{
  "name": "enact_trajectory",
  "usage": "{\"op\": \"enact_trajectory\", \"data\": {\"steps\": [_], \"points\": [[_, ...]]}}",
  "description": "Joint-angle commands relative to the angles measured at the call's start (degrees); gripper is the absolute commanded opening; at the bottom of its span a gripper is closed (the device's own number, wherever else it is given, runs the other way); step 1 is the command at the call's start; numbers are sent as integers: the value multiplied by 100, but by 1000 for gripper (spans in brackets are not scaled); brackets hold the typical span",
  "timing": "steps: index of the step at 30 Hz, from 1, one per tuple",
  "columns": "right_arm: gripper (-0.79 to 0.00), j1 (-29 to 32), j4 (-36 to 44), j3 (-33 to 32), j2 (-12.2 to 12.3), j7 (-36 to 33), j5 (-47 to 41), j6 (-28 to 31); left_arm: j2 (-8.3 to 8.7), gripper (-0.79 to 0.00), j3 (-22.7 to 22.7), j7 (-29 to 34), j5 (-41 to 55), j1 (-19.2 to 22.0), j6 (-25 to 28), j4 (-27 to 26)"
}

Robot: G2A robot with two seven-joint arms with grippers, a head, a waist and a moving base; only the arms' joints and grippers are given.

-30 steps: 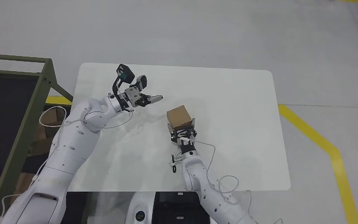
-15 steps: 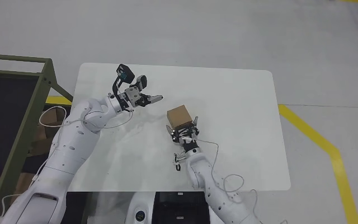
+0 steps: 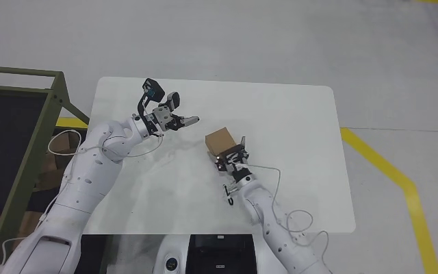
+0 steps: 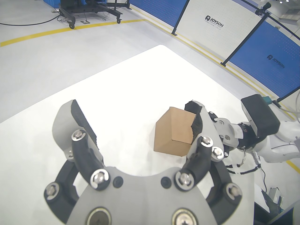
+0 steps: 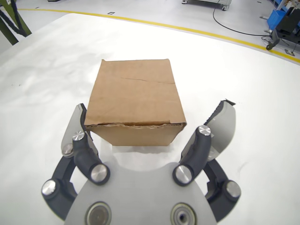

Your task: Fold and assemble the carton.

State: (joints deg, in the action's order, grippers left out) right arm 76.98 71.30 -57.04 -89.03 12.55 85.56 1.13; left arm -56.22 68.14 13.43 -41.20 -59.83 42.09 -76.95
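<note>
We are observing the closed brown carton (image 3: 219, 141) resting on the white table (image 3: 287, 109), with the right gripper (image 5: 153, 106) sitting wide open just beside the carton and straddling its near edge, and the left gripper (image 4: 134, 105) hovering wide open well apart from the carton.

left pincer (image 4: 134, 105) spread wide, right pincer (image 5: 154, 106) likewise

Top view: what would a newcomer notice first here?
The brown carton, already folded into a closed box, stands near the middle of the white table. The right gripper is right up against it, open, fingers flanking its near edge. The left gripper hangs open over the table, well apart from the carton.
</note>
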Motion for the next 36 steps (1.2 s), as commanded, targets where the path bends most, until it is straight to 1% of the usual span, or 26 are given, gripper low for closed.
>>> {"op": "enact_trajectory", "data": {"steps": [1, 7, 12, 16, 22, 29, 30, 31, 34, 36], "points": [[0, -61, -52, -20, 17, 10, 8, 203, 0, 0, 0, 0, 0, 0, 0, 0], [0, -331, -285, -73, 88, -5, 157, 932, 0, 0, 0, 0, 0, 0, 0, 0], [0, -465, -426, -149, 135, 123, 157, 1279, 0, 0, 0, 0, 0, 0, 0, 0], [0, -521, -486, -194, 163, 204, 151, 1370, 0, 0, 0, 0, 0, 0, 0, 0], [0, -684, -610, -175, 201, 198, 219, 1719, 0, 0, 0, 0, 0, 0, 0, 0], [0, -751, -694, -74, 182, 144, 158, 1554, 0, 0, 0, 0, 0, 0, 0, 0], [-25, -756, -707, -62, 178, 148, 137, 1533, 0, 0, 0, 0, 0, 0, 0, 0], [-77, -758, -722, -53, 174, 160, 103, 1509, 0, 0, 0, 0, 0, 0, 0, 0], [-114, -769, -778, -24, 160, 129, 65, 1339, 0, 0, 0, 0, 0, 0, 0, 0], [-179, -768, -783, 8, 145, 109, 26, 1213, 0, 0, 0, 0, 0, 0, 0, 0]]}}
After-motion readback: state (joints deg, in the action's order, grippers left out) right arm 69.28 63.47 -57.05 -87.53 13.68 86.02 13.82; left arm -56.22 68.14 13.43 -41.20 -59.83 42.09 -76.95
